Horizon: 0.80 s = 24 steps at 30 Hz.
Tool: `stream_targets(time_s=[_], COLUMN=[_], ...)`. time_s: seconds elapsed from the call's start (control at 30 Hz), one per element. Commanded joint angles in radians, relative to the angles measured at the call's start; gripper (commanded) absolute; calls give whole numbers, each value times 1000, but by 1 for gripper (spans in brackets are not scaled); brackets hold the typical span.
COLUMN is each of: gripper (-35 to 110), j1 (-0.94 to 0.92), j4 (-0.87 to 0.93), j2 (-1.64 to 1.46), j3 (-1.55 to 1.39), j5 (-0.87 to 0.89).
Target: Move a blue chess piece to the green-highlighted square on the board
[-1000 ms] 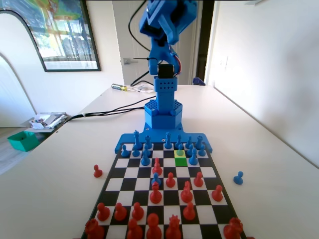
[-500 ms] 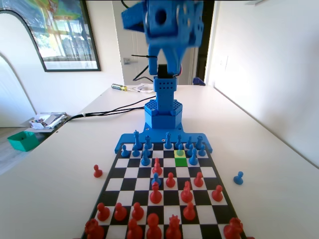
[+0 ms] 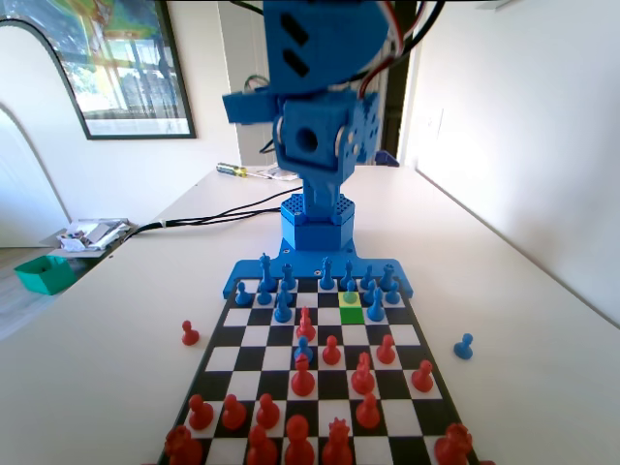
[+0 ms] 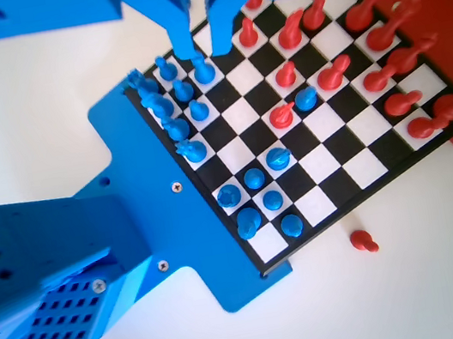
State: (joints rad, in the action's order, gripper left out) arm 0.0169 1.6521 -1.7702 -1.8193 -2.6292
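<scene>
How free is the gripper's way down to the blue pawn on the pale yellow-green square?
Probably yes: the gripper hangs high with fingers empty and nothing above the blue pawn, though neighbouring blue pieces crowd it.

The board [image 3: 320,373] lies on the white tabletop [image 3: 504,291], blue pieces at its far end by the blue bracket and red pieces nearer the camera. The green-highlighted square [image 3: 352,315] sits just in front of a paler yellow-green square holding a blue pawn [image 3: 350,300]. Off the board, a lone blue pawn [image 3: 464,347] stands on the right and a red pawn [image 3: 190,334] on the left.
</scene>
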Motion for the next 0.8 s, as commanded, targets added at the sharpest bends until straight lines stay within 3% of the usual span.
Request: stream_targets(time_s=[0.0, 0.77], gripper=[10, 10], j1=[17, 98], j4=[-55, -514], j2=[-14, -26], j3=[-35, -413], j5=[-17, -11])
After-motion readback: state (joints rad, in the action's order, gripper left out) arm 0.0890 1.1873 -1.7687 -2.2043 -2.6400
